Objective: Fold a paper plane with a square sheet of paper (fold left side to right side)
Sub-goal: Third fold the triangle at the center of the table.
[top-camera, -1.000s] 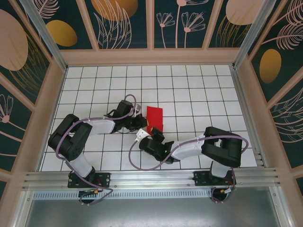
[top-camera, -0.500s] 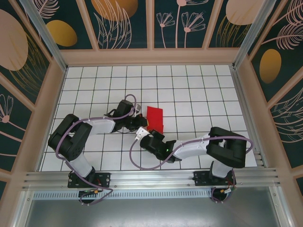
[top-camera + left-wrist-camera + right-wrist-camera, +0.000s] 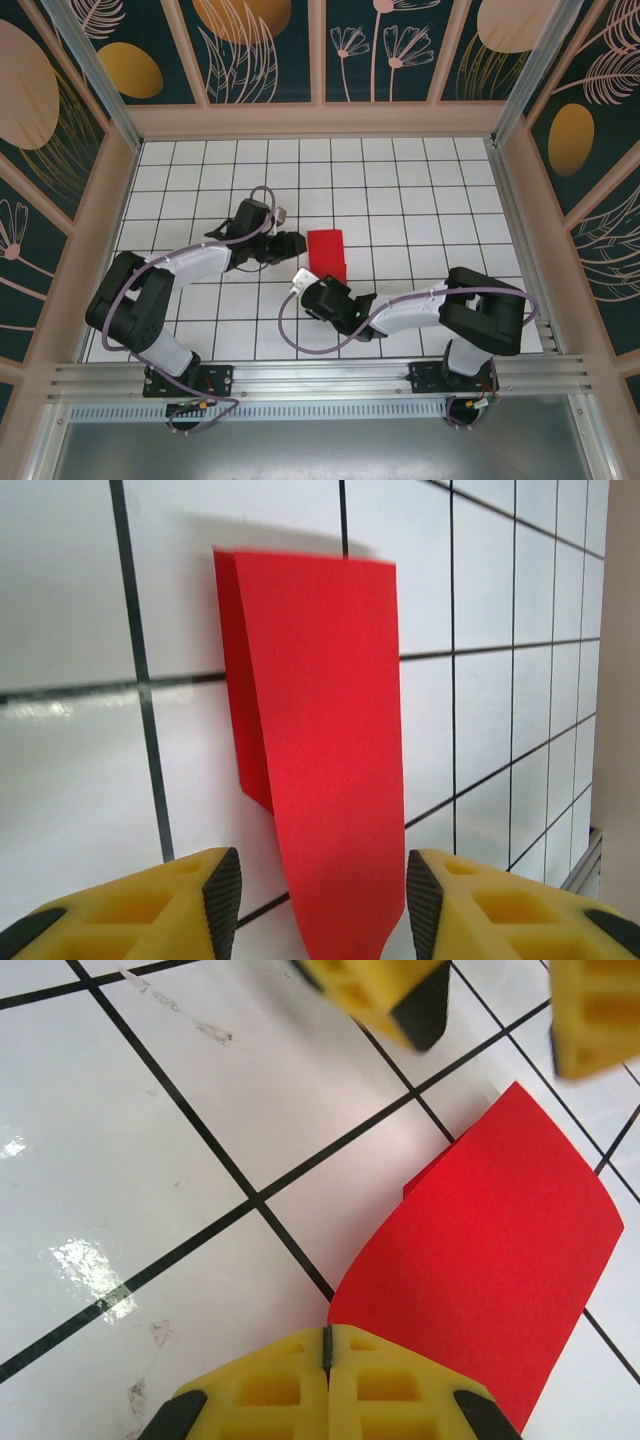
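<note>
The square sheet of paper (image 3: 327,250) lies folded into a red strip near the table's middle, its top layer (image 3: 320,710) bowed upward off a lower layer. My left gripper (image 3: 293,243) stands open just left of it, and the strip's end runs between the fingers (image 3: 315,890) without touching them. My right gripper (image 3: 320,285) is at the strip's near end, shut on the paper's corner (image 3: 328,1340). From there the red sheet (image 3: 490,1260) curves up and away. In the right wrist view the left gripper (image 3: 490,1010) appears beyond the paper, its jaws apart.
The white grid-tiled table (image 3: 420,190) is walled by wooden panels (image 3: 320,120) at the back and on both sides. An aluminium rail (image 3: 320,375) runs along the near edge by the arm bases.
My left gripper has opened and drawn back to the left, off the paper. My right gripper shut at the paper's near corner.
</note>
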Controlling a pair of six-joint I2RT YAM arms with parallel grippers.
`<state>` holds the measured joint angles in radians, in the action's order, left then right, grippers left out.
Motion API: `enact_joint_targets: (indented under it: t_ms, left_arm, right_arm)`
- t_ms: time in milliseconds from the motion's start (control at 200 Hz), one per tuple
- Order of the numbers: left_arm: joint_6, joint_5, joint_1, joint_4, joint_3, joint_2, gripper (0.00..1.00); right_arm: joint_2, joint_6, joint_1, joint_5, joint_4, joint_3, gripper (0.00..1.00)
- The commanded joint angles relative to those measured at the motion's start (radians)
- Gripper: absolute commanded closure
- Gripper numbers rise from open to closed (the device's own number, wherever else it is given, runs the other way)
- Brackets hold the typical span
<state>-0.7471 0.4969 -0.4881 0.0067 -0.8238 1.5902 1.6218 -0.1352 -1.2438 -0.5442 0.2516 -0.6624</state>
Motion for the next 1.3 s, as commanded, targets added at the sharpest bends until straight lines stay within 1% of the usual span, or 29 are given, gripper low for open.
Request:
enact_joint_targets:
  t_ms: [0,55,110,125,215,405,530,661,856,1026,1071,1156,1176,1291]
  left_arm:
    - [0.047,0.044,0.003,-0.021,-0.071,0.043,0.55]
    - [0.048,0.073,0.003,-0.007,-0.106,0.086,0.58]
    - [0.056,0.091,-0.003,-0.002,-0.141,0.117,0.60]
    - [0.057,0.095,-0.004,-0.003,-0.142,0.148,0.60]
    - [0.072,0.119,-0.021,-0.007,-0.236,0.222,0.62]
    - [0.103,0.120,-0.060,-0.052,-0.381,0.380,0.65]
    - [0.107,0.120,-0.073,-0.061,-0.428,0.458,0.68]
    - [0.122,0.082,-0.079,-0.088,-0.443,0.493,0.69]
    - [0.157,0.049,-0.086,-0.132,-0.446,0.524,0.71]
    - [0.173,0.044,-0.089,-0.142,-0.443,0.543,0.73]
    - [0.176,0.039,-0.089,-0.145,-0.443,0.547,0.73]
    - [0.181,0.030,-0.092,-0.151,-0.444,0.551,0.73]
    - [0.181,0.029,-0.093,-0.152,-0.445,0.552,0.73]
    - [0.184,0.026,-0.096,-0.154,-0.446,0.557,0.74]
  right_arm:
    - [-0.032,0.041,0.014,0.031,0.011,0.015,1.00]
    - [-0.030,0.044,0.018,0.036,0.014,0.015,1.00]
    - [-0.029,0.046,0.019,0.038,0.014,0.015,1.00]
    - [-0.030,0.046,0.019,0.037,0.014,0.015,1.00]
    - [-0.030,0.049,0.024,0.046,0.014,0.015,1.00]
    - [-0.035,0.060,0.038,0.065,0.015,0.018,1.00]
    - [-0.039,0.068,0.048,0.090,0.014,0.020,1.00]
    - [-0.054,0.081,0.065,0.136,0.004,0.020,1.00]
    - [-0.090,0.113,0.127,0.267,-0.018,0.020,1.00]
    - [-0.115,0.153,0.214,0.422,-0.041,0.018,1.00]
    - [-0.116,0.166,0.244,0.480,-0.050,0.018,1.00]
    - [-0.118,0.188,0.284,0.525,-0.058,0.022,1.00]
    - [-0.119,0.195,0.295,0.558,-0.060,0.023,1.00]
    - [-0.120,0.234,0.349,0.632,-0.060,0.031,1.00]
